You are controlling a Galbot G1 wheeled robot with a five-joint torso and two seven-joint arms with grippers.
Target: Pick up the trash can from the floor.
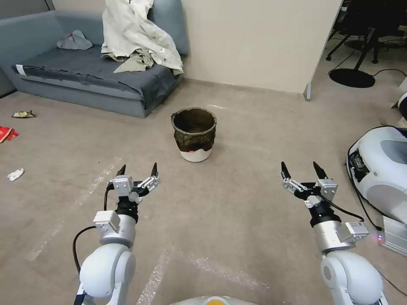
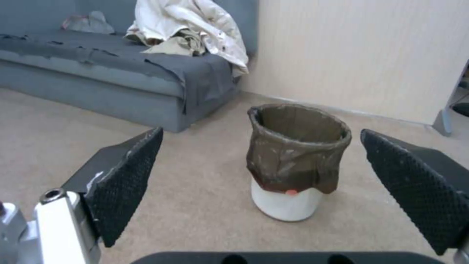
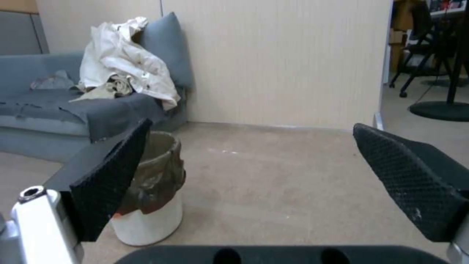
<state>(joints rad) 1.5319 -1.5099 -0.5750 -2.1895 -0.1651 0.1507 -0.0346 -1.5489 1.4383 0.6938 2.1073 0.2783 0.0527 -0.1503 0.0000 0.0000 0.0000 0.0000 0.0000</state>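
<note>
Standing upright on floor (image 1: 237, 212), trash can (image 1: 194, 134) is seen ahead, between both arms, near sofa (image 1: 85, 72). Left gripper (image 1: 137, 170) and right gripper (image 1: 302, 168) are held spread wide, empty, well short of can. Red mark near white base is revealed by left wrist view.
</note>
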